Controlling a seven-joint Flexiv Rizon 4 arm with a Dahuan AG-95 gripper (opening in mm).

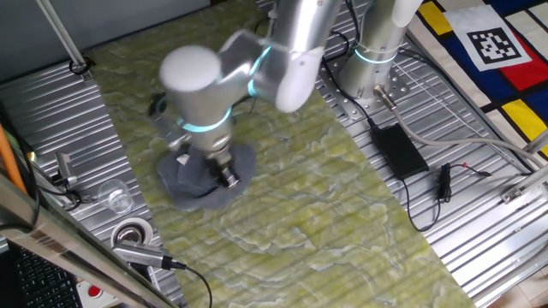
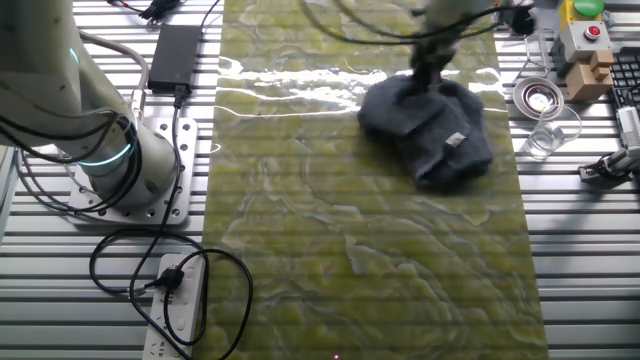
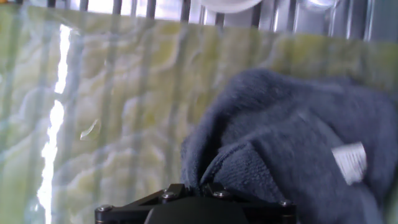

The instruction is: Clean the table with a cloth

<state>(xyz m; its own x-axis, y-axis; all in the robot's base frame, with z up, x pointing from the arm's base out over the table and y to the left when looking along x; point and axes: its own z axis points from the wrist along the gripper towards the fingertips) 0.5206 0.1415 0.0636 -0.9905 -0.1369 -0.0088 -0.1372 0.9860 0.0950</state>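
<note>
**One cloth held in the gripper over the marbled table**

One blue-grey cloth (image 2: 428, 128) is seen bunched on the yellow-green marbled table (image 2: 370, 250), near the edge that borders the ribbed metal panel with a clear glass (image 2: 548, 133) and a tape roll (image 2: 538, 97). A small pale tag (image 3: 350, 162) is shown on its upper fold. The gripper (image 1: 224, 174) holds the cloth by a gathered part, so the fabric is spread around and under its tip. In the hand view only the dark base of the fingers is visible at the bottom edge, with the cloth directly ahead of it. How far the fingers are parted cannot be told. The arm is bent over the table, its wrist pointed downward and blurred in both fixed views.
</note>
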